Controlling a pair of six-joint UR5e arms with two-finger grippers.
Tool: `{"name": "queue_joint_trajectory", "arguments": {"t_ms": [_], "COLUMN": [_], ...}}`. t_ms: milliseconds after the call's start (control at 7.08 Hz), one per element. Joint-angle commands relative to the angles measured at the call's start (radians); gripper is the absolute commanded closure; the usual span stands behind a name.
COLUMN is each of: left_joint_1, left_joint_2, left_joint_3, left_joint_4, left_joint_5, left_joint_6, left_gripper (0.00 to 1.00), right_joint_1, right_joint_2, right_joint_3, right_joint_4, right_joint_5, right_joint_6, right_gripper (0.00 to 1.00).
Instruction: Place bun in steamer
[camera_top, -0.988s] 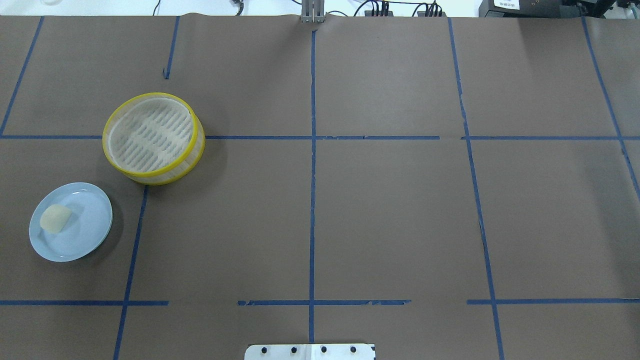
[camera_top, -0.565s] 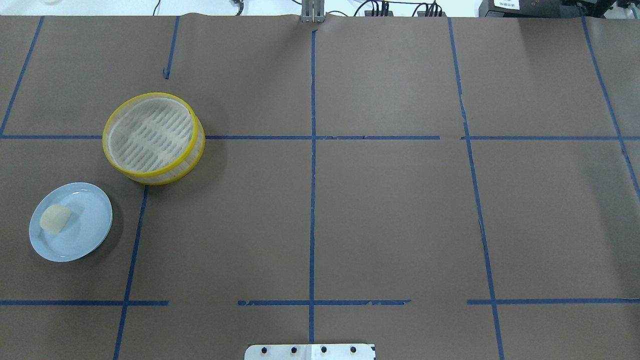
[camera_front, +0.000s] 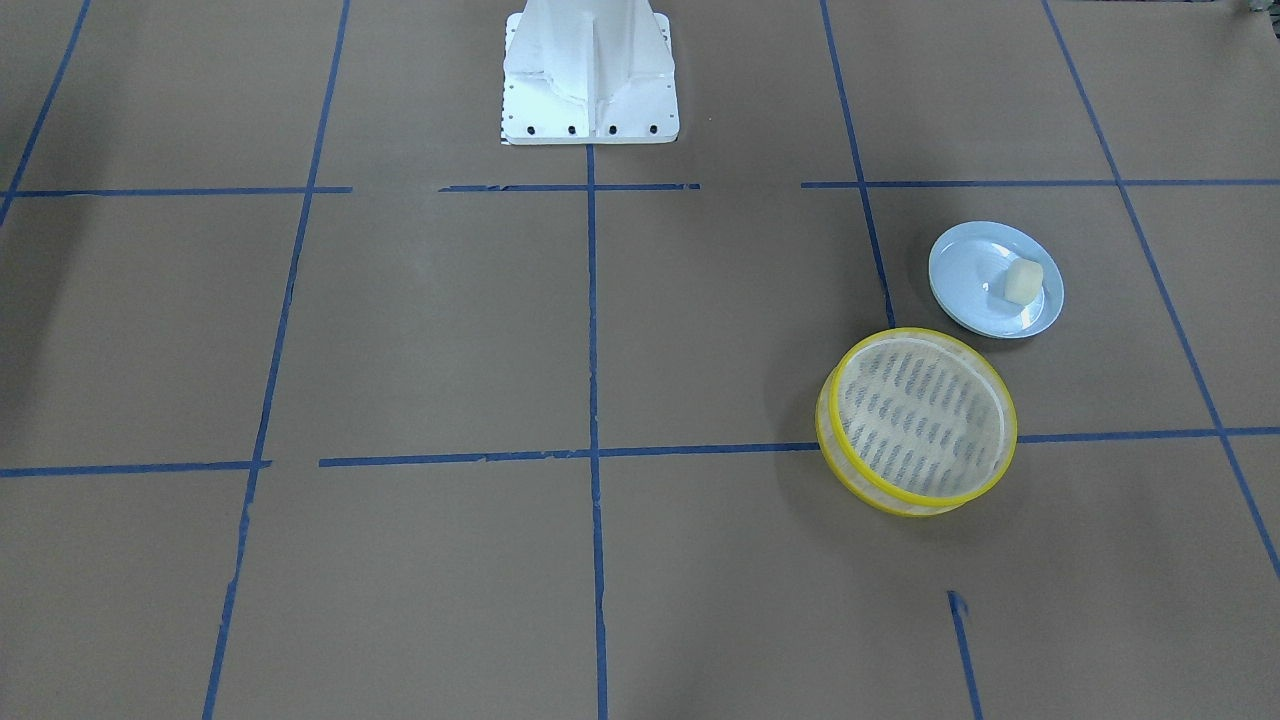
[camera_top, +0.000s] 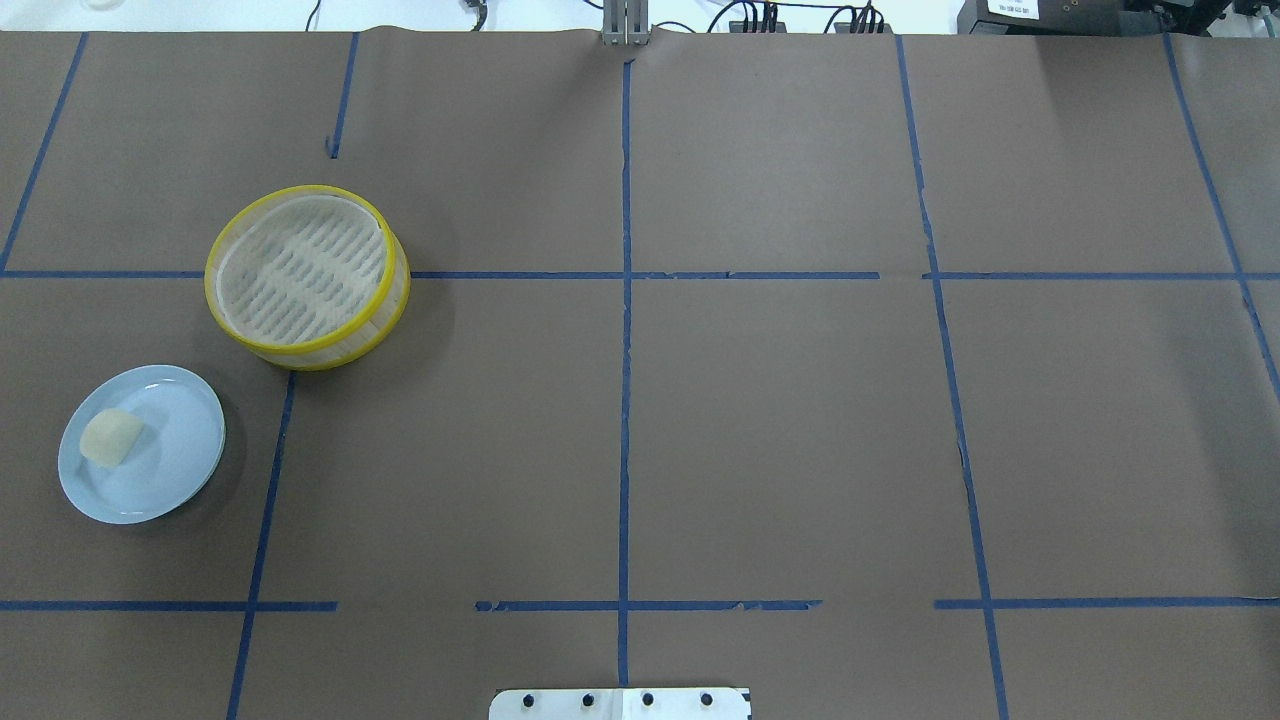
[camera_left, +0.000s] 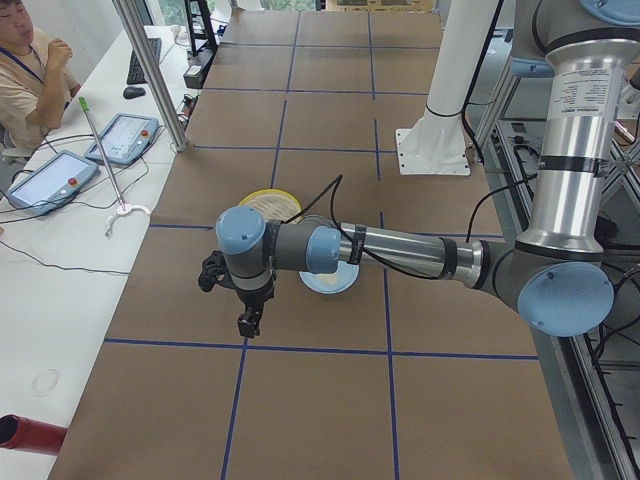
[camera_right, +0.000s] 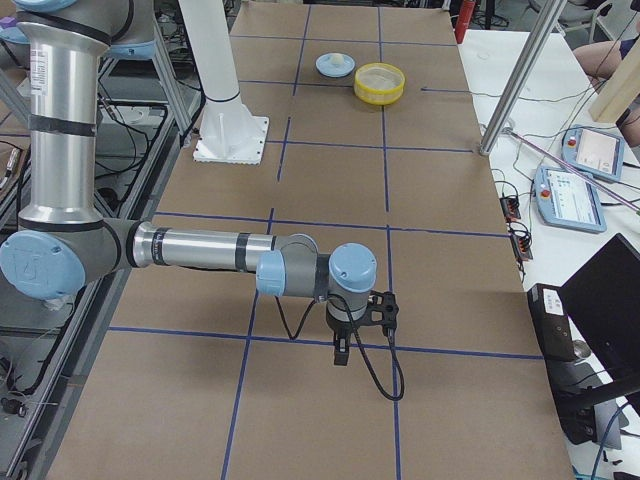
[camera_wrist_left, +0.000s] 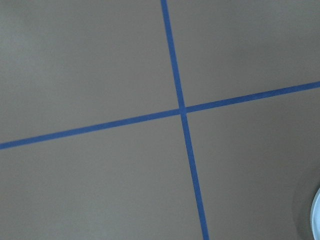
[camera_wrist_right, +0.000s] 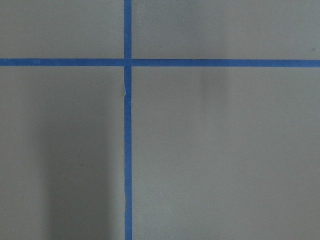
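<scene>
Bun (camera_top: 110, 437) is seen on plate (camera_top: 180, 470) on the desk, near the left hand (camera_left: 248, 322), off to its right. Steamer (camera_top: 300, 270) is set further off. Hand spread cannot be told (side view only). Bun is judged soft and light; a gentle pinch across its sides is advised.

Bun (camera_top: 111, 438) on blue plate (camera_top: 178, 455), apart fr. steamer (camera_top: 300, 357)
</scene>
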Motion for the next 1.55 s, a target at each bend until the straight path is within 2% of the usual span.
{"name": "queue_joint_trajectory", "arguments": {"t_ms": [0, 141, 282, 424, 565, 706, 847, 988, 1129, 1271, 1412], "left_joint_1": [0.221, 0.315, 0.342, 0.45, 0.5, 0.508, 0.567, 0.592, 0.645, 0.682, 0.686], "left_joint_2": [0.0, 0.0, 0.002, 0.003, 0.071, 0.163, 0.257, 0.288, 0.288, 0.285, 0.279], "left_joint_3": [-0.049, -0.066, -0.066, -0.072, -0.123, -0.137, -0.137, -0.135, -0.122, -0.118, -0.112], "left_joint_4": [-0.138, -0.198, -0.299, -0.311, -0.384, -0.547, -0.701, -0.764, -0.765, -0.768, -0.768], "left_joint_5": [0.024, 0.118, 0.132, 0.151, 0.235, 0.238, 0.251, 0.276, 0.285, 0.344, 0.348], "left_joint_6": [-0.3, -0.397, -0.413, -0.541, -0.584, -0.615, -0.704, -0.723, -0.761, -0.784, -0.787], "left_gripper": [0.1, 0.11, 0.07, 0.08, 0.08, 0.07, 0.06, 0.05, 0.05, 0.01, 0.01], "right_joint_1": [0.0, 0.0, 0.0, 0.0, 0.0, 0.0, 0.0, 0.0, 0.0, 0.0, 0.0], "right_joint_2": [0.0, 0.0, 0.0, 0.0, 0.0, 0.0, 0.0, 0.0, 0.0, 0.0, 0.0], "right_joint_3": [0.0, 0.0, 0.0, 0.0, 0.0, 0.0, 0.0, 0.0, 0.0, 0.0, 0.0], "right_joint_4": [0.0, 0.0, 0.0, 0.0, 0.0, 0.0, 0.0, 0.0, 0.0, 0.0, 0.0], "right_joint_5": [0.0, 0.0, 0.0, 0.0, 0.0, 0.0, 0.0, 0.0, 0.0, 0.0, 0.0], "right_joint_6": [0.0, 0.0, 0.0, 0.0, 0.0, 0.0, 0.0, 0.0, 0.0, 0.0, 0.0], "right_gripper": [0.0, 0.0, 0.0, 0.0, 0.0, 0.0, 0.0, 0.0, 0.0, 0.0, 0.0]}}
